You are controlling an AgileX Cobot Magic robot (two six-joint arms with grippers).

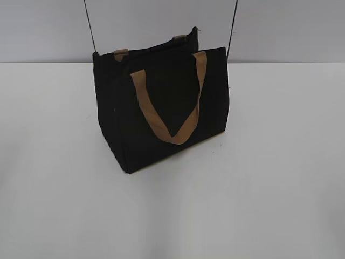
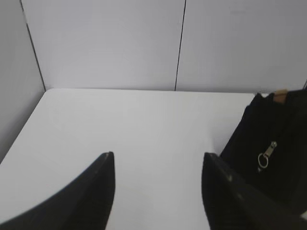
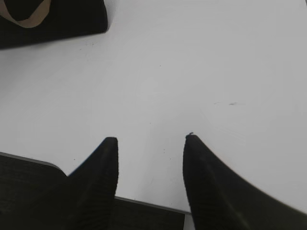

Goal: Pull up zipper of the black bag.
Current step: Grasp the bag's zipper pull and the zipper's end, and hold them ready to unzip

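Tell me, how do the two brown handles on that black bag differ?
The front strap handle hangs down flat against the black bag's side in a long V-shaped loop, fully visible. The rear strap handle shows only as two short stubs at the top rim, the rest hidden. Both are the same tan webbing.

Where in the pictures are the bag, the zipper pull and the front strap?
bag (image 1: 124, 124): exterior view, on its black front side panel.
zipper pull (image 2: 264, 158): left wrist view, on the silver ring and tab.
front strap (image 1: 156, 125): exterior view, on the left half of the tan loop.
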